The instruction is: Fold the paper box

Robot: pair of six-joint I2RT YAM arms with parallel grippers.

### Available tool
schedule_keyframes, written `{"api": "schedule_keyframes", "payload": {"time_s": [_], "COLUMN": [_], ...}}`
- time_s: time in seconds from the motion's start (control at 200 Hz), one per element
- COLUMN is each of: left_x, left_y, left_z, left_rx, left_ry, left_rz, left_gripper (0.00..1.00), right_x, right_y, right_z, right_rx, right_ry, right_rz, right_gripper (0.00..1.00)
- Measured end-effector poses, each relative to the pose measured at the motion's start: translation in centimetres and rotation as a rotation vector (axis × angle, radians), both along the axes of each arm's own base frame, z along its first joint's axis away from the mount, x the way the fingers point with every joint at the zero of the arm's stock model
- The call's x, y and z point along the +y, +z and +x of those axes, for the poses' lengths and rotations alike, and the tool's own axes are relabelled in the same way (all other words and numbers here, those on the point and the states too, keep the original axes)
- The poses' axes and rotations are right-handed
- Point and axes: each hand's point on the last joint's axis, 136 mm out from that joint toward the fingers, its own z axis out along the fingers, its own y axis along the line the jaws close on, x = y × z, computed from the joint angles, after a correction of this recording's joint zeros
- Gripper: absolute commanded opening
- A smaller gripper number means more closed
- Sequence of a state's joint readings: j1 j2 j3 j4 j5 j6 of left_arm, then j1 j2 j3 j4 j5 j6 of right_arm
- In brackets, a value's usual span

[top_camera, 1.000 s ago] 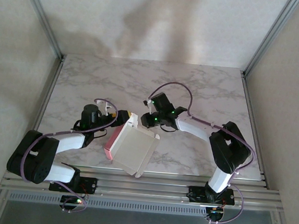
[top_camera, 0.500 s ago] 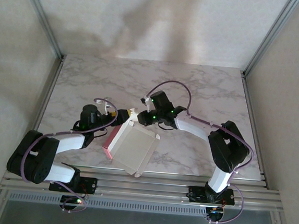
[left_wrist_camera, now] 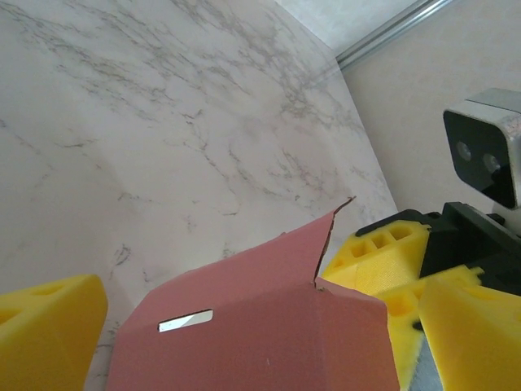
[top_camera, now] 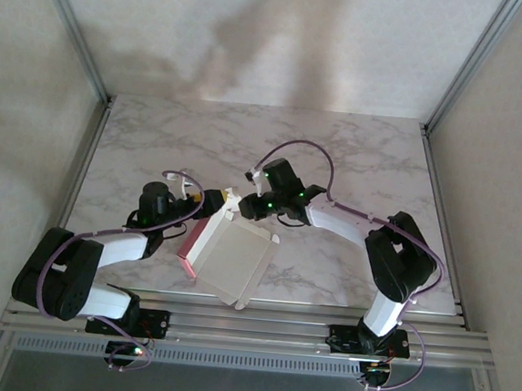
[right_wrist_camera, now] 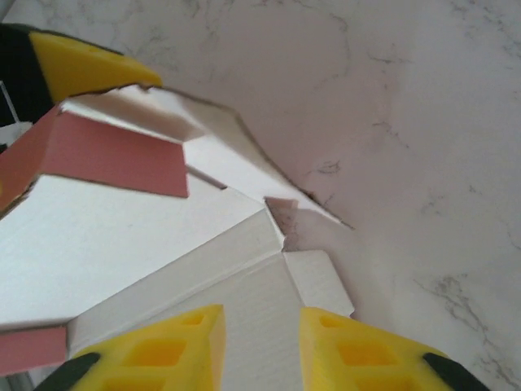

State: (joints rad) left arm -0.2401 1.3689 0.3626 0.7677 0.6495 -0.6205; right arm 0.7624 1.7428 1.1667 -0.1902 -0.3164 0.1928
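Note:
The paper box (top_camera: 230, 259) lies half-formed on the table, white inside facing up, with a pink wall (top_camera: 196, 242) raised along its left edge. My left gripper (top_camera: 208, 208) is at the box's far left corner, open wide. In the left wrist view that pink wall (left_wrist_camera: 269, 334), with a small slot in it, stands between my left fingers (left_wrist_camera: 49, 334). My right gripper (top_camera: 239, 204) is at the far corner, its jaws a little apart. In the right wrist view a white flap (right_wrist_camera: 252, 301) shows through the gap between the right fingers (right_wrist_camera: 167, 346), and nothing is clamped.
The marble table (top_camera: 356, 158) stretches behind and to the right of the box. A metal rail (top_camera: 278, 309) runs along the near edge, just beyond the box's near corner. The two grippers are close together, and a right fingertip (left_wrist_camera: 378, 252) shows in the left wrist view.
My right gripper has shifted slightly left toward the box's far corner and its jaws have parted. The box has nudged a little left. The left gripper has stayed open.

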Motion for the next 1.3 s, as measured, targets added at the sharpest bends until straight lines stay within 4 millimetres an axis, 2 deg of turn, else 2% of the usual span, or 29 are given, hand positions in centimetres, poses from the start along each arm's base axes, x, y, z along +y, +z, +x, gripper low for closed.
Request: {"api": "schedule_keyframes", "payload": {"time_s": [0.125,0.335,0.425,0.611,0.796,1.051,1.296], "left_x": [-0.2,-0.5,-0.5,-0.6,-0.6,-0.7,-0.8], "left_y": [-0.2,-0.1,-0.1,-0.1,-0.1,-0.1,-0.3], "left_z": [-0.1,-0.4,-0.3,-0.3,-0.3,-0.1,-0.2], "left_rx": [0.012,0.014,0.016,0.015,0.015,0.018,0.028], "left_ry": [-0.015,-0.034,-0.037,-0.04,-0.04,-0.044,-0.053], "left_rz": [-0.007,-0.013,-0.014,-0.015,-0.015,-0.016,-0.018], "left_gripper": [0.95,0.94,0.94,0.94,0.94,0.94,0.94], "right_x": [0.1,-0.1,0.6,1.7,1.9,2.7,3.7], "right_y": [1.4,5.6,6.6,5.5,4.2,4.3,3.7], "right_z": [0.1,2.3,3.0,3.5,3.5,2.9,3.4], "right_rx": [-0.021,-0.076,-0.09,-0.058,-0.023,-0.017,-0.045], "right_ry": [0.063,0.131,0.17,0.239,0.27,0.318,0.345], "right_rz": [-0.003,0.038,0.046,0.017,-0.025,-0.042,-0.085], "right_gripper": [0.39,0.39,0.39,0.4,0.4,0.41,0.43]}}
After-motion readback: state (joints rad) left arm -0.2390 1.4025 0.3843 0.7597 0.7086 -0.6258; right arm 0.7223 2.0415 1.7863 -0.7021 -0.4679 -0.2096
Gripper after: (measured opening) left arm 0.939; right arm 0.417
